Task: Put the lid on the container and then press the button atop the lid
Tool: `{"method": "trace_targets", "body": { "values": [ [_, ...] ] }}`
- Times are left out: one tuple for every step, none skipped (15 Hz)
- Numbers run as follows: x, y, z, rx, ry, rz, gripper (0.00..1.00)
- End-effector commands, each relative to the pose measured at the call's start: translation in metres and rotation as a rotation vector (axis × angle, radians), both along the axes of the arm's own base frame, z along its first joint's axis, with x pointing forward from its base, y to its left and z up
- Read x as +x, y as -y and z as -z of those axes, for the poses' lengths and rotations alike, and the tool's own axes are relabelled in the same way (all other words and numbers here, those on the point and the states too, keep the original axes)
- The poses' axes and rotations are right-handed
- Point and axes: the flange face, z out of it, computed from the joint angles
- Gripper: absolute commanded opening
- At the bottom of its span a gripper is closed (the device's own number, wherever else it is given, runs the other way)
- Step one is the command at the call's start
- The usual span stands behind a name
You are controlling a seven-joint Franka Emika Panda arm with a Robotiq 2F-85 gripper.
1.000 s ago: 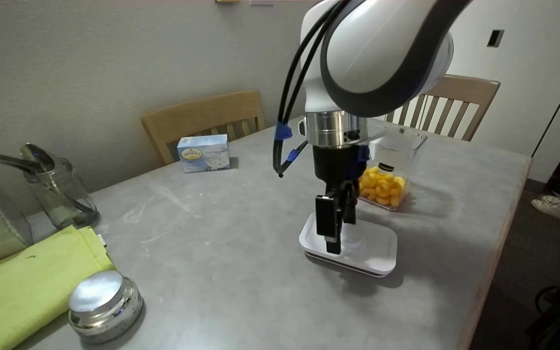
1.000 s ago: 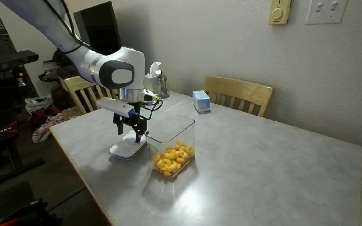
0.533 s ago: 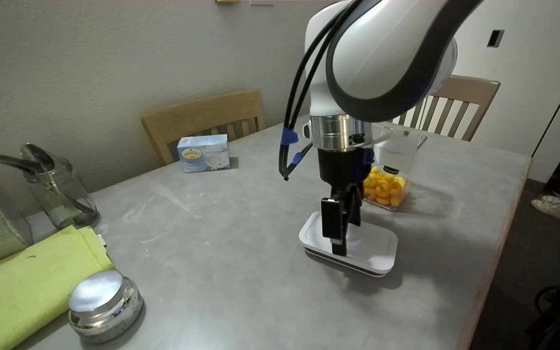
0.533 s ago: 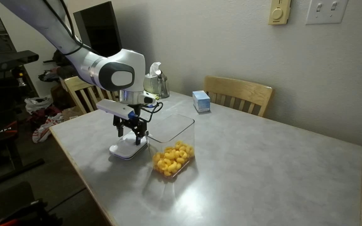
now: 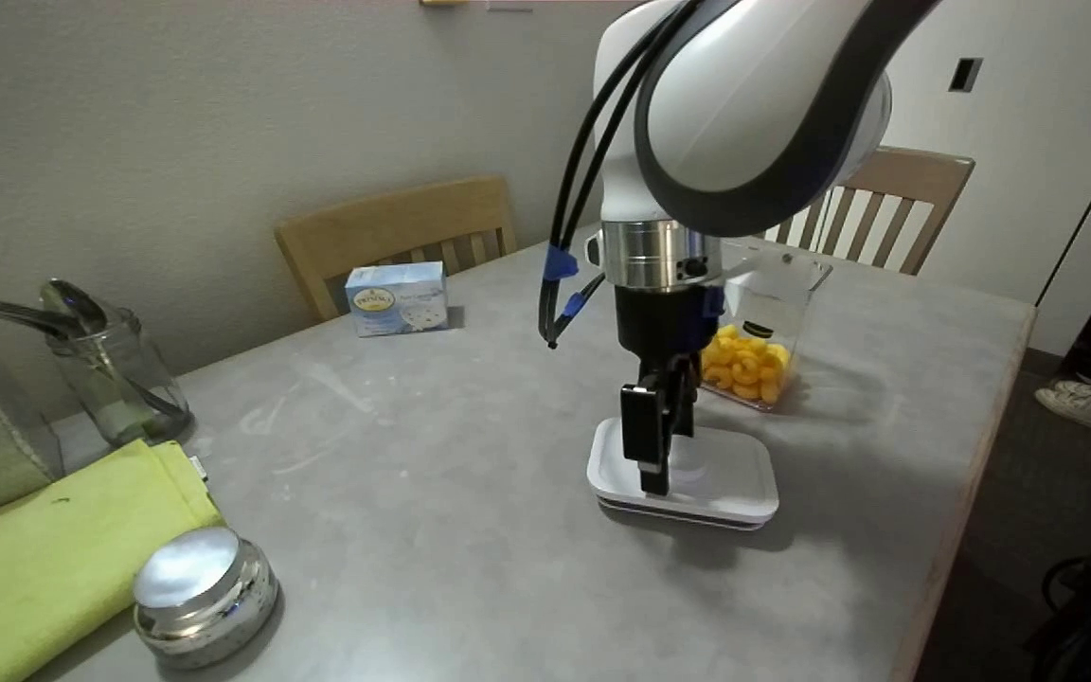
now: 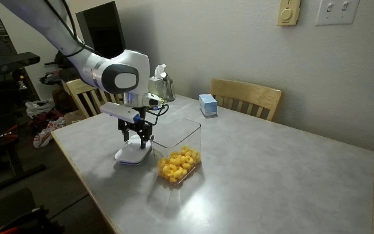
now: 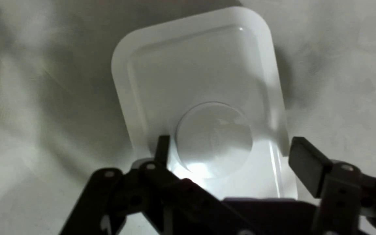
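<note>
White plastic is filling the middle of the wrist view: the lid is lying on the desk, its round button facing up. The jaws are standing well apart, holding nothing; one finger is showing just left of the button, the other by the lid's right edge, and the views are leaving it unclear whether either is touching. Just below the centre of an exterior view the clear container is standing just right of the lid, yellow-orange food pieces lying in its bottom. Farther out, in an exterior view, a blue-and-white box is sitting left of centre, and at lower left a shiny round tin is standing beside a yellow cloth.
</note>
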Motion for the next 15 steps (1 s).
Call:
{"method": "trace_targets", "body": {
  "values": [
    [-0.0016,0.0048,-0.0025,0.017,0.025,-0.014,0.71],
    [-0.0015,0.0051,-0.0028,0.018,0.027,-0.013,0.71],
    [-0.0013,0.0055,-0.0035,0.019,0.030,-0.012,0.71],
    [-0.0015,0.0061,-0.0036,0.020,0.031,-0.010,0.76],
    [-0.0015,0.0067,-0.0037,0.020,0.032,-0.008,0.74],
    [-0.0015,0.0071,-0.0038,0.020,0.033,-0.007,0.77],
    [-0.0015,0.0078,-0.0043,0.019,0.036,-0.005,0.80],
    [-0.0015,0.0085,-0.0047,0.019,0.038,-0.004,0.84],
    [-0.0016,0.0093,-0.0049,0.018,0.040,-0.003,0.88],
    [-0.0019,0.0100,-0.0050,0.017,0.041,-0.005,0.84],
    [-0.0021,0.0107,-0.0052,0.018,0.042,-0.008,0.83],
    [-0.0023,0.0114,-0.0055,0.018,0.044,-0.010,0.77],
    [-0.0024,0.0121,-0.0058,0.019,0.045,-0.011,0.71],
    [-0.0024,0.0130,-0.0062,0.019,0.047,-0.011,0.65],
    [-0.0021,0.0142,-0.0072,0.019,0.050,-0.009,0.60]
  ]
}}
